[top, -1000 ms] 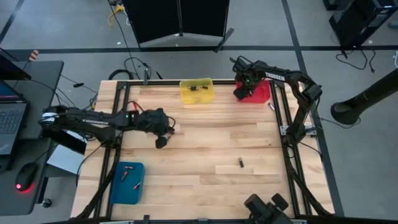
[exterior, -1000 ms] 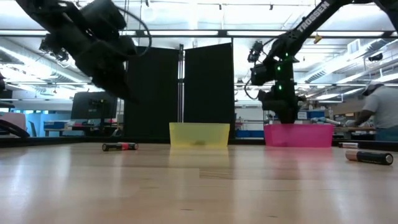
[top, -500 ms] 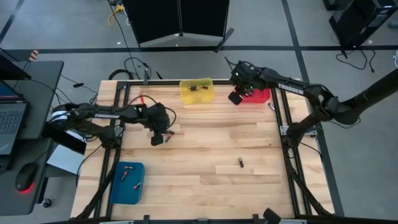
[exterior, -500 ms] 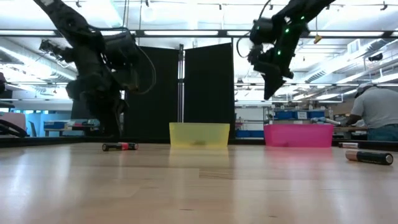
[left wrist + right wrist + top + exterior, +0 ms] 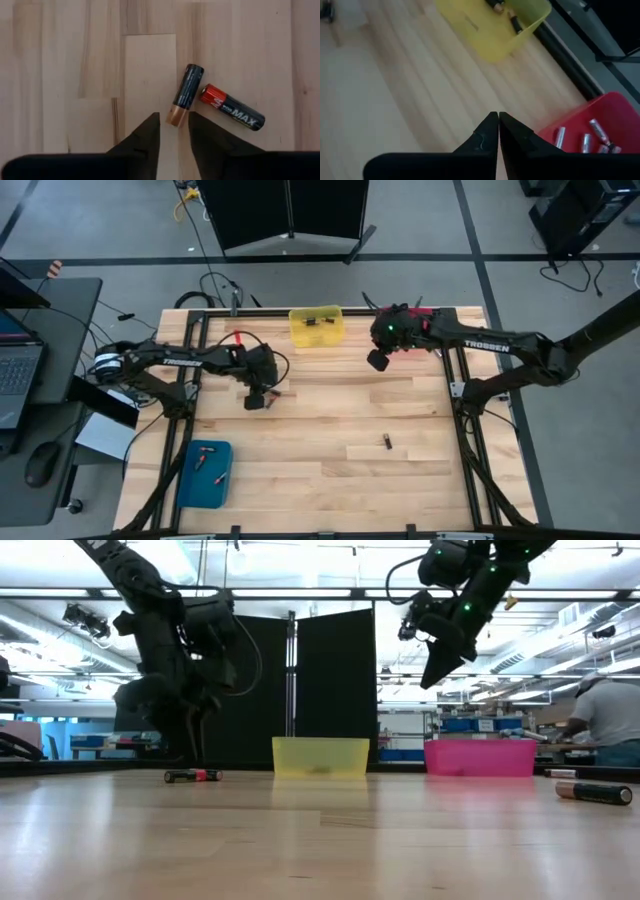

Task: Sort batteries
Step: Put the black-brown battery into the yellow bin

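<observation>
Left gripper (image 5: 173, 131), parted and seemingly empty, straddles the black-and-copper battery (image 5: 185, 94); right gripper (image 5: 498, 131) pinched shut, empty.

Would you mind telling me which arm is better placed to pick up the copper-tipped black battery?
Left: its gripper is open directly over that battery; the right gripper is shut, away by the red bin.

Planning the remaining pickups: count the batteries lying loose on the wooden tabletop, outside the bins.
4 clearly visible: a black, copper-ended battery touching a red-and-black battery below the left gripper, one small dark battery mid-table, and a silvery one just right of the red bin; others may be hidden.
</observation>
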